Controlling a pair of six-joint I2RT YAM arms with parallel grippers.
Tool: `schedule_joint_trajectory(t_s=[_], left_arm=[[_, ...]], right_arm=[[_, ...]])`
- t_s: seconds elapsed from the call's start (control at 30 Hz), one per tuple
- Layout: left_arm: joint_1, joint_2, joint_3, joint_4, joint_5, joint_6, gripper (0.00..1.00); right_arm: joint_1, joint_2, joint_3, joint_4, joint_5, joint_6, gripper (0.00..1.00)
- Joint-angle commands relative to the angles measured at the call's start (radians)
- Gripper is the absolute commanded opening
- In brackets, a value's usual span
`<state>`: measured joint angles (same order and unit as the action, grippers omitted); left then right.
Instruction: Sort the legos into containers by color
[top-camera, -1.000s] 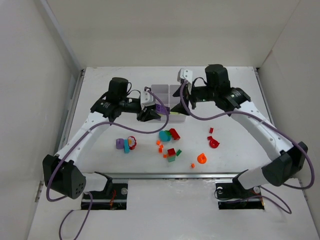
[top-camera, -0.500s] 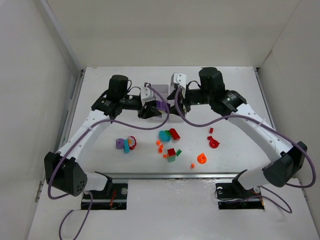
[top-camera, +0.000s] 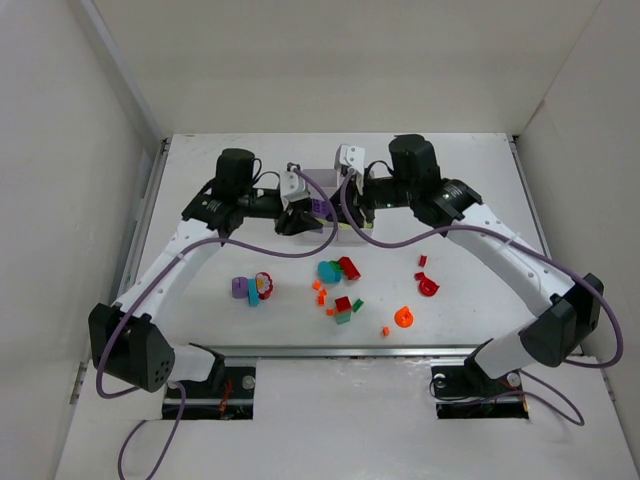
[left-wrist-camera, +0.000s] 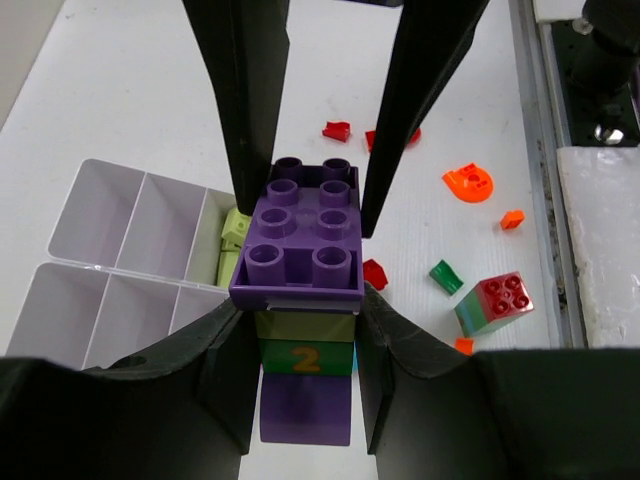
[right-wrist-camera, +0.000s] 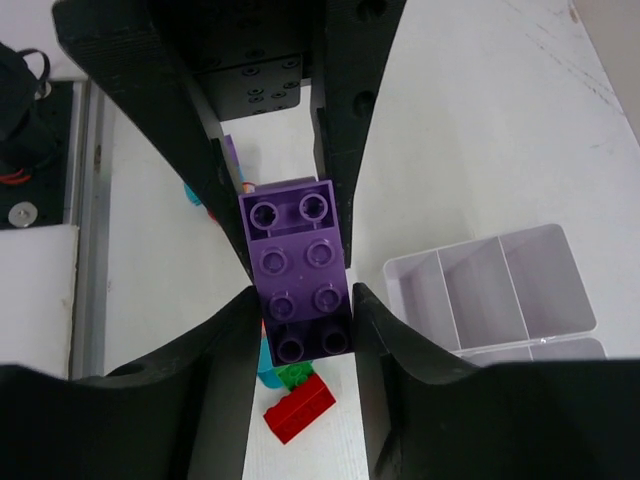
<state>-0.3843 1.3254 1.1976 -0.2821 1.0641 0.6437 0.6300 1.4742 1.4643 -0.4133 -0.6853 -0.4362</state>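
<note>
A purple brick (left-wrist-camera: 305, 225) tops a small stack with a green "2" brick (left-wrist-camera: 305, 357) under it. My left gripper (left-wrist-camera: 305, 335) is shut on that stack and holds it above the table beside the white tray of containers (left-wrist-camera: 120, 230). The right gripper (right-wrist-camera: 303, 330) faces it from the other side. Its jaws stand close on either side of the purple brick's (right-wrist-camera: 297, 280) free end, still slightly apart from it. In the top view both grippers meet over the tray (top-camera: 322, 181) around the purple brick (top-camera: 321, 207). Lime green pieces (left-wrist-camera: 233, 243) lie in one compartment.
Loose legos lie on the table in front of the tray: a teal round piece (top-camera: 329, 270), a red brick (top-camera: 349, 267), a red and green cube (top-camera: 343, 308), an orange piece (top-camera: 403, 317), red bits (top-camera: 428, 287) and a purple, red and teal cluster (top-camera: 252, 288).
The right gripper has swung left to meet the left gripper, and its jaws have narrowed around the purple brick. The left gripper has kept hold of the stack.
</note>
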Motion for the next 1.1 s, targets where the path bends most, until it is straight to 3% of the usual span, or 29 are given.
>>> schedule_joint_trajectory(t_s=[0.0,0.07,0.1,0.13,0.17,0.27,0.5,0.8,0.97,1.07], left_arm=[[-0.002,-0.031,0.031,0.027,0.068,-0.01,0.0],[-0.002,-0.031,0.031,0.027,0.068,-0.01,0.0],[-0.002,-0.031,0.031,0.027,0.068,-0.01,0.0],[-0.002,-0.031,0.02,0.027,0.068,-0.01,0.0],[-0.002,-0.031,0.02,0.027,0.068,-0.01,0.0],[-0.002,-0.031,0.001,0.027,0.042,-0.019,0.0],[0.007,-0.077,-0.084,-0.012,-0.067,0.007,0.0],[0.007,-0.121,-0.154,0.008,-0.154,-0.038,0.0],[0.016,-0.156,-0.177,0.046,-0.271,-0.099,0.0],[0.016,-0.196,-0.216,0.139,-0.427,-0.189,0.0]], right_arm=[[0.007,0.012,0.048,0.064,-0.031,0.005,0.42],[0.007,0.012,0.06,0.054,-0.051,0.005,0.28],[0.007,0.012,0.06,0.054,-0.051,0.016,0.27],[0.007,0.021,0.074,0.038,-0.051,0.016,0.08],[0.007,0.021,0.074,0.038,-0.051,0.027,0.0],[0.007,0.021,0.062,0.038,-0.011,0.054,0.0],[-0.091,-0.055,-0.018,0.22,0.024,0.159,0.0],[-0.11,-0.022,0.025,0.22,0.062,0.159,0.0],[-0.101,0.101,0.088,0.133,0.179,0.146,0.0],[-0.09,0.205,0.142,0.049,0.276,0.105,0.0]])
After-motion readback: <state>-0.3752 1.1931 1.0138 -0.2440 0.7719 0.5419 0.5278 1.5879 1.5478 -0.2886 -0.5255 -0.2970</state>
